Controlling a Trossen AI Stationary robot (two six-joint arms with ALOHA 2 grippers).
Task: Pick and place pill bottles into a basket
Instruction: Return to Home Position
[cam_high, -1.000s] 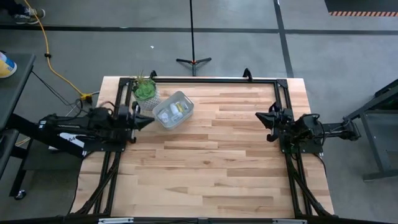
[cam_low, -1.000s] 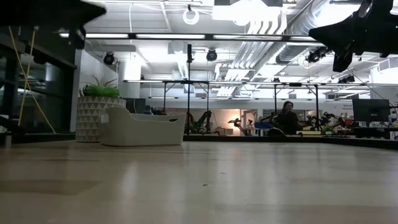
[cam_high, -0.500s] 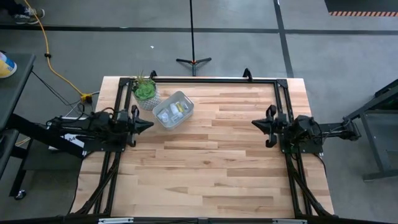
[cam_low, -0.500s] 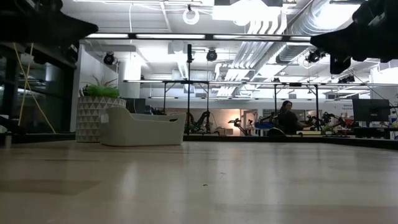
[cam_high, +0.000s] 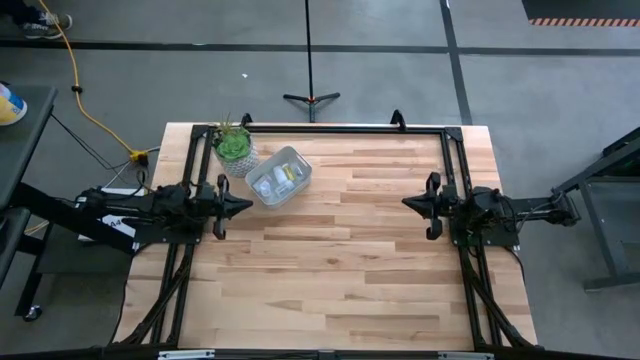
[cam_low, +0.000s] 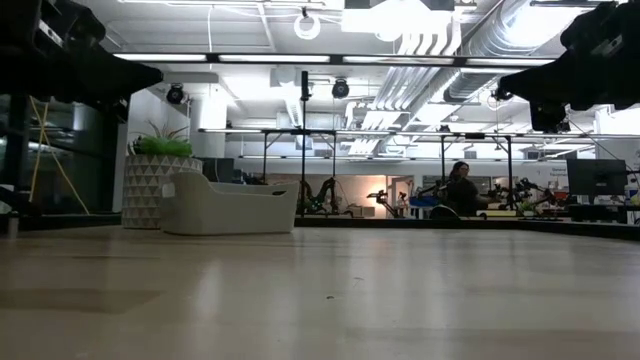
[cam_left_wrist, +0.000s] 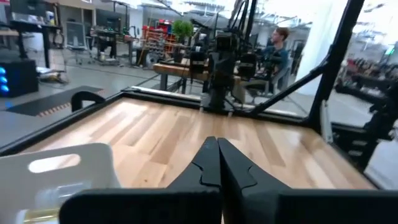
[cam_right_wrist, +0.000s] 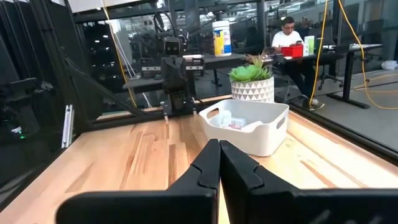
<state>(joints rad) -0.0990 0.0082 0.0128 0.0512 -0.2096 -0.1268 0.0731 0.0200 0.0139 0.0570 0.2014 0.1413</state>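
The pale grey-white basket (cam_high: 279, 176) stands on the table at the far left, next to a green plant in a pale pot. Several small pill bottles (cam_high: 283, 178) lie inside it; the right wrist view (cam_right_wrist: 234, 122) shows them too. My left gripper (cam_high: 247, 204) is shut and empty, above the table just near of the basket. My right gripper (cam_high: 406, 203) is shut and empty above the table's right side. Both point toward the table's middle. The basket also shows in the low view (cam_low: 228, 207) and the left wrist view (cam_left_wrist: 59, 174).
The potted plant (cam_high: 233, 147) stands at the basket's far left side. A black frame (cam_high: 320, 128) runs along the table's far edge and both sides. A person (cam_low: 460, 189) sits in the room beyond the table. Bare wood (cam_high: 340, 260) lies between the arms.
My left gripper has moved almost straight down. My right gripper has moved a little toward the table's left. Both have come down slightly in the low view.
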